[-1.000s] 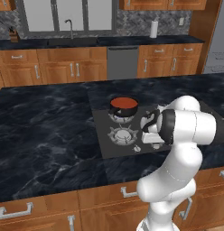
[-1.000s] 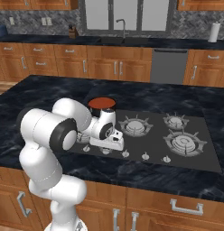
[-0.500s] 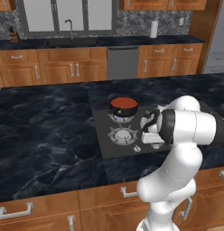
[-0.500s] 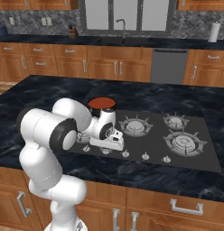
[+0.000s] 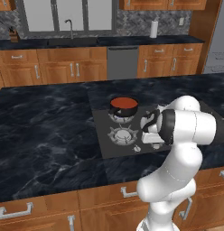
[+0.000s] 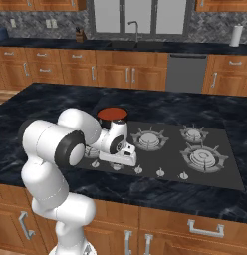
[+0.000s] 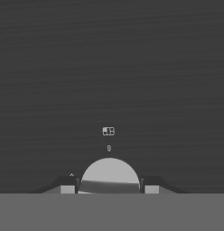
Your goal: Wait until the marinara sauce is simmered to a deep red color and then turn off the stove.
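My gripper [image 7: 109, 187] sits low on the stove [image 6: 215, 172], its fingertips [image 7: 67, 186] closed on a silver knob [image 7: 109, 173] at the front edge, with the sauce [image 5: 123, 103] red in its pot just behind.

The left base view looks forward and down from behind the arm's left, the right base view from behind its right. Both take in the island stove [image 5: 132, 131] [image 6: 195, 154], the pot [image 5: 123, 104] [image 6: 112, 114] and the far cabinets. The hand view sits very near the stove panel [image 7: 109, 67], facing a knob [image 7: 110, 173].
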